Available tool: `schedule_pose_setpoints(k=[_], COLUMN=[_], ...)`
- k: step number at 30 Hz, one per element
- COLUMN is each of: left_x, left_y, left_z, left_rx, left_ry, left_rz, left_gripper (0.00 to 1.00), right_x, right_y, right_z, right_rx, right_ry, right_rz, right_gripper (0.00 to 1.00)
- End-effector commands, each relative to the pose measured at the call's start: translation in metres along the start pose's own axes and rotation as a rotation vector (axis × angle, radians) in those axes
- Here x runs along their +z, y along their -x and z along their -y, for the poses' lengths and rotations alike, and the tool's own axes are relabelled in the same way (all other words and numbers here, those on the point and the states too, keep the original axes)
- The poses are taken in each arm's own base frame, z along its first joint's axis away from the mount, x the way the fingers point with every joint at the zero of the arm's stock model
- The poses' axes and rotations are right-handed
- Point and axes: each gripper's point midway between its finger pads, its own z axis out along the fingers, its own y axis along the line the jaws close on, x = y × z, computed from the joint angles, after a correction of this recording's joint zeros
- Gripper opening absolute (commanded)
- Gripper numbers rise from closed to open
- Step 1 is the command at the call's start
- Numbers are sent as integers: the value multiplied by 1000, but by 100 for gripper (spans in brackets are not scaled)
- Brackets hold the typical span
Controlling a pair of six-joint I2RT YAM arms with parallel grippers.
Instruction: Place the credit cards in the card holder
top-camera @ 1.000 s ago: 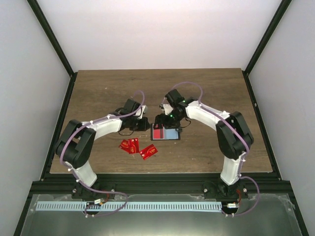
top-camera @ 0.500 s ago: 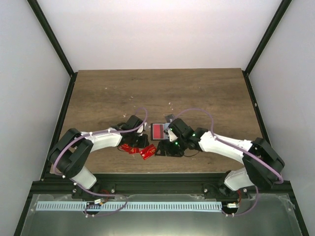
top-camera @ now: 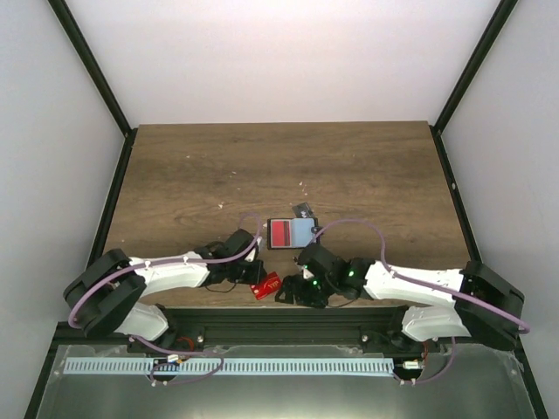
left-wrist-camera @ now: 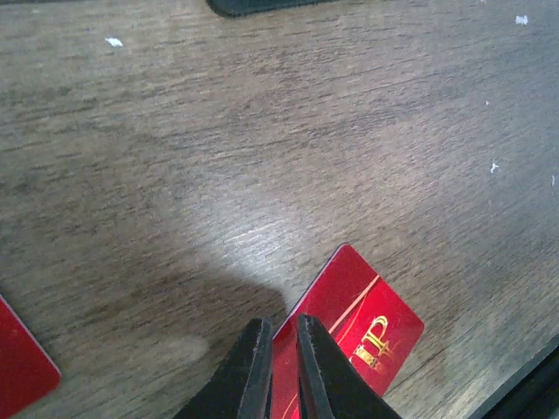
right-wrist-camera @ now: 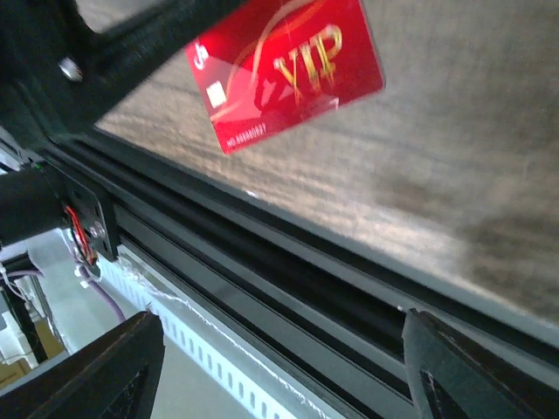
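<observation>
Step in hand, as judged: you are picking up 1 card for insertion.

- Your left gripper [left-wrist-camera: 281, 336] is pressing down on a red VIP card [left-wrist-camera: 358, 316], sliding it toward the near edge. Its fingers are pressing almost together, with a red sliver showing between them. The card is still on the table [top-camera: 192, 166].
- The card is sitting near the table's 6 o'clock edge.
- The card holder [top-camera: 291, 233] is lying open at about 1 o'clock from the card, apart from it, and is showing a red panel on its left half.
- In the left wrist view, another red card [left-wrist-camera: 22, 360] is lying at 9 o'clock of the fingers, untouched.
- Your right gripper [right-wrist-camera: 284, 358] is hanging with jaws spread wide and gripping nothing. It is sitting over the near rail [right-wrist-camera: 288, 262], at 3 o'clock of the pressed card.

Next move, as judged: you are needing to slide the card out over the near table edge, so that the right gripper can grip it. The right gripper is probably needed at the near edge to grip the card. Pressing from above is leaving the card free to pivot.
</observation>
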Motion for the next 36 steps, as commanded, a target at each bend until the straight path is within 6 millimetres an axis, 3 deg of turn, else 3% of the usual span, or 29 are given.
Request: schedule_pose_setpoints(k=[1, 9, 16, 24, 36], left_x=[1, 0, -6, -9, -6], left_y=[-11, -21, -26, -37, -53], left_z=[-6, 1, 7, 8, 18], left_rx=[-52, -40, -16, -5, 17], left_ry=[33, 18, 9, -3, -74], left_rz=[7, 21, 15, 0, -46], left_gripper=[11, 11, 11, 11, 11], right_x=[12, 38, 61, 59, 69], right_y=[-7, -9, -10, 7, 9], right_z=[-5, -18, -13, -4, 10], right_rx=[98, 167, 230, 294, 365], right_ry=[17, 46, 34, 29, 33], right_rz=[41, 79, 82, 189, 212], right_gripper=[77, 73, 69, 61, 57])
